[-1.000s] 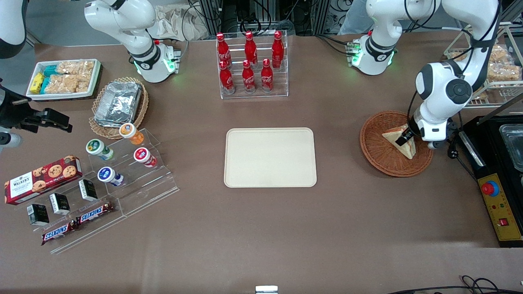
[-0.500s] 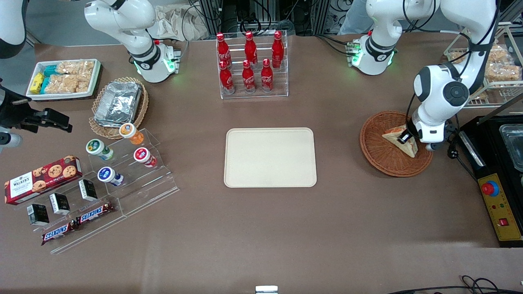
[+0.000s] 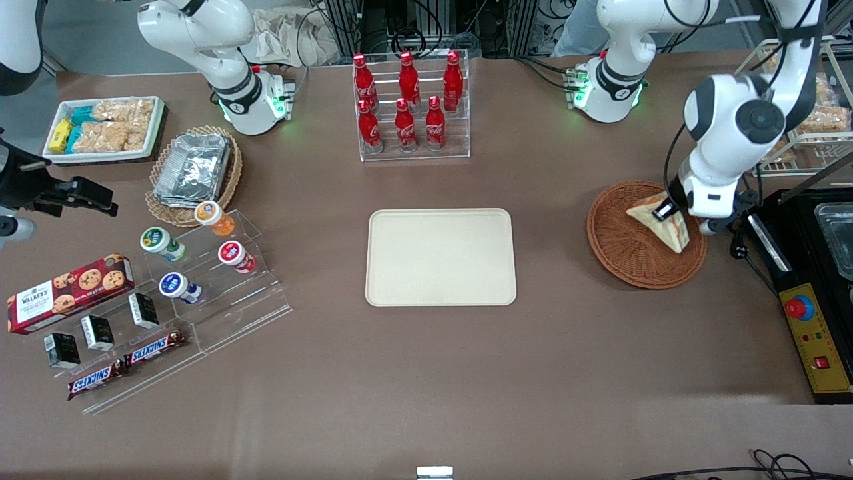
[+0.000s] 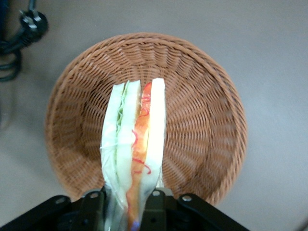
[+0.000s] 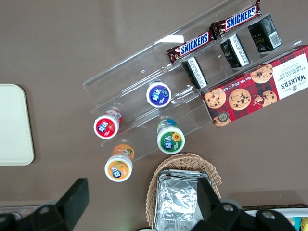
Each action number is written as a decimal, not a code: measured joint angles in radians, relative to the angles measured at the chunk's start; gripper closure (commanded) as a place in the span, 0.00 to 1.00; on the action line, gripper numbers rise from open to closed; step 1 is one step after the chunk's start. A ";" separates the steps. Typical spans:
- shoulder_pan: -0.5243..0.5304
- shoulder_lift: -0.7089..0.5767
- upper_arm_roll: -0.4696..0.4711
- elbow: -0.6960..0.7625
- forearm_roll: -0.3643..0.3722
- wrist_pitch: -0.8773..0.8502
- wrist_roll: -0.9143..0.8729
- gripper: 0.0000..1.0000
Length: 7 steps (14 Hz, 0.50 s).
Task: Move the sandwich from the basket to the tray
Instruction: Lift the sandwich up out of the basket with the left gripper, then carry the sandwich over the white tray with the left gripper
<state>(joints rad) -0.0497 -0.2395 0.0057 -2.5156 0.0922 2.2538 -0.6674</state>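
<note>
The gripper point(image 3: 664, 212) is clamped on the sandwich point(image 3: 660, 223), fingers point(image 4: 155, 207) pinching the wedge from both flat sides, and it's holding it just above the basket point(image 3: 623, 257), over the part nearest the working arm's end of the tabletop. From the wrist cam you can see the filling edge of the sandwich point(image 4: 134, 144) hanging over the wicker of the basket point(image 4: 202, 120). The tray point(image 3: 440, 257) sits mid-tabletop, well apart from the basket, with nothing on it.
</note>
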 measured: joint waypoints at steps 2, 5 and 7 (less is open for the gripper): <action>-0.027 -0.083 -0.028 0.038 -0.012 -0.130 0.072 1.00; -0.138 -0.111 -0.041 0.175 -0.025 -0.300 0.152 1.00; -0.237 -0.086 -0.045 0.268 -0.061 -0.357 0.160 1.00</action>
<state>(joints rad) -0.2862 -0.3250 -0.0391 -2.2472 0.0308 1.8972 -0.5077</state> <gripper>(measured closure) 0.753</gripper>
